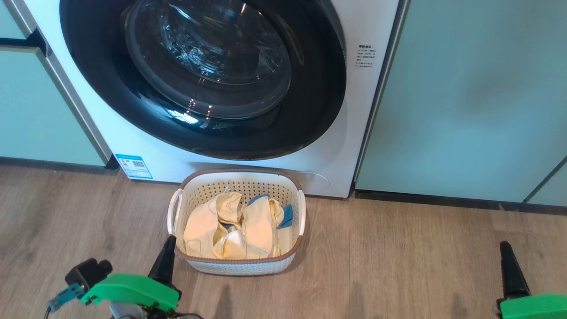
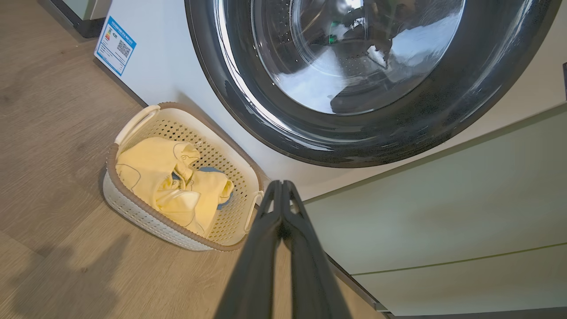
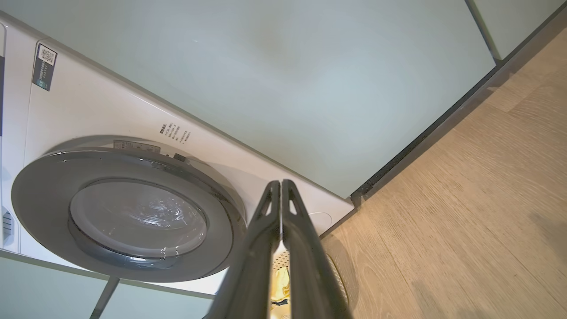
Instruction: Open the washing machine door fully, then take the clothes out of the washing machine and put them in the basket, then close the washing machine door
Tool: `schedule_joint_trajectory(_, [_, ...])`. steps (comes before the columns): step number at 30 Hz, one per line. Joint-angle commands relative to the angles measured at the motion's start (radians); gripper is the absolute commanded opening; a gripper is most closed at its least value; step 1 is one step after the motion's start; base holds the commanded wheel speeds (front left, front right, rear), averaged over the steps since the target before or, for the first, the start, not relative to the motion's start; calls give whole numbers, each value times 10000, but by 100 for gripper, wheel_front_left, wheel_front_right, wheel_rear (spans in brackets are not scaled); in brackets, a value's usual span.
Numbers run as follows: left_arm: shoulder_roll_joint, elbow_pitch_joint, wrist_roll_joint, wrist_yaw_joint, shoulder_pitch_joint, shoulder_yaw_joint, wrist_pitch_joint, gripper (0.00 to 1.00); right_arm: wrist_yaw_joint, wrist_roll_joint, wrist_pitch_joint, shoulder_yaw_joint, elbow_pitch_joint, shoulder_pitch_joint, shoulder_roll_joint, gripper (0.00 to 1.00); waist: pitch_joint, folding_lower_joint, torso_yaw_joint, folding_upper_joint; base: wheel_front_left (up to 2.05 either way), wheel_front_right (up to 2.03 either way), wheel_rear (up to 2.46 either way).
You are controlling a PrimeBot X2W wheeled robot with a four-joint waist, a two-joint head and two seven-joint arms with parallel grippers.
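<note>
The washing machine (image 1: 350, 133) is a white front-loader with its glossy black round door (image 1: 110, 97) lying flat against the front, closed. Directly below the door, the cream basket (image 1: 241, 266) stands on the floor, and cream and pale-yellow clothes (image 1: 234, 230) with blue patches lie inside it. My left gripper (image 1: 169, 241) is shut and empty, its tip at the basket's near left corner. My right gripper (image 1: 505, 246) is shut and empty too, over bare floor well right of the basket. From the left wrist I see the gripper (image 2: 281, 184), the basket (image 2: 133, 208), the clothes (image 2: 164, 173) and the door (image 2: 354, 146). The right wrist view has the gripper (image 3: 281, 182) and the door (image 3: 44, 199).
Pale green cabinet panels (image 1: 465, 97) flank the washer on both sides, with a dark kickboard along the bottom. A blue sticker (image 1: 133, 166) sits at the washer's lower left corner. Wood floor (image 1: 398, 266) stretches right of the basket.
</note>
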Motion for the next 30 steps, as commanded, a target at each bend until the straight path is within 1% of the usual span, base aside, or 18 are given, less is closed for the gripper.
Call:
schedule_joint_trajectory(1, [71,-277,-383,-33,-569,305,120,0,-19,413,128,38,-258,-591,-204,0,-7,0,6,0,0,0,0])
schedule_joint_trajectory(30, [8,-104,-3603,-116,-999,574,940,0,-27,3561,942,-235,58,-1149,-263,0,-98,0,80,0,0,0,0])
